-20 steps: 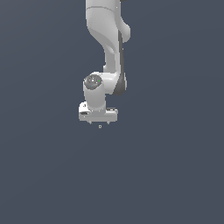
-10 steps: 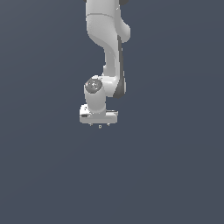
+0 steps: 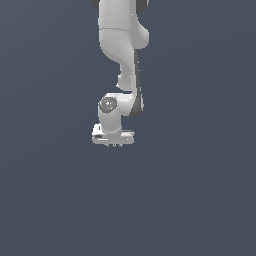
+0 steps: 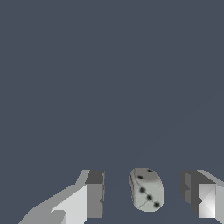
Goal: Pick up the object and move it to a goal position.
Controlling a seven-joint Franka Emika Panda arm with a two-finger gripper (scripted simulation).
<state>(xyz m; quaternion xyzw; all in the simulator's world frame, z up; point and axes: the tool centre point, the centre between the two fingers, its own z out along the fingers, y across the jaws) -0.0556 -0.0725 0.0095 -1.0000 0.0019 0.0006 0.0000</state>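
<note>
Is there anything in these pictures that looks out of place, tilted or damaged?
Nothing looks damaged or spilled. The wrist view shows a small pale die with black dots between the open jaws of the gripper, with a gap on each side. It sits slightly tilted, which is normal for a loose die.

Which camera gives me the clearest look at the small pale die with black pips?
The wrist view: the pale die with black pips sits between the open gripper fingers, touching neither. In the exterior view it cannot be told apart beneath the gripper.
</note>
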